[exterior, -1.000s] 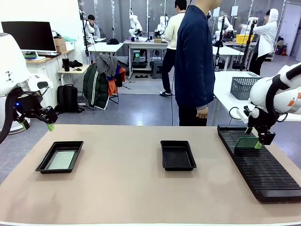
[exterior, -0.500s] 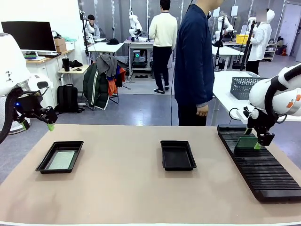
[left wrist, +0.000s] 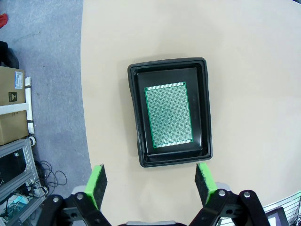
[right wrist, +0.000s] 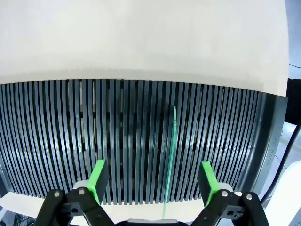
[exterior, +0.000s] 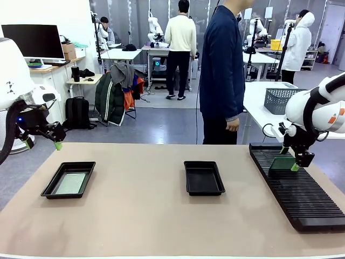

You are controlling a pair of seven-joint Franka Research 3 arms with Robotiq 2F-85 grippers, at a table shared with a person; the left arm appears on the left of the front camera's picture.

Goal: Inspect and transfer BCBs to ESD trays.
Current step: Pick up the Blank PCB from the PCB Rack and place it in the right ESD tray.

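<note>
1 BCB (left wrist: 168,115) lies flat in the left ESD tray (left wrist: 138,117), a 2nd BCB (exterior: 281,163) stands edgewise in the rack (exterior: 307,199).

The BCB (left wrist: 168,115) is showing a green dotted grid; the ESD tray (left wrist: 138,117) and ribbed rack (right wrist: 70,141) are showing black.

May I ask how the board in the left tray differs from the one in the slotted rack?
The tray board lies flat in the left tray; the rack board stands on edge in a slot of the rack. The left gripper hovers above the tray board, jaws open; the right gripper has the rack board between its open jaws, touching neither. Both are thin green rectangles.
</note>
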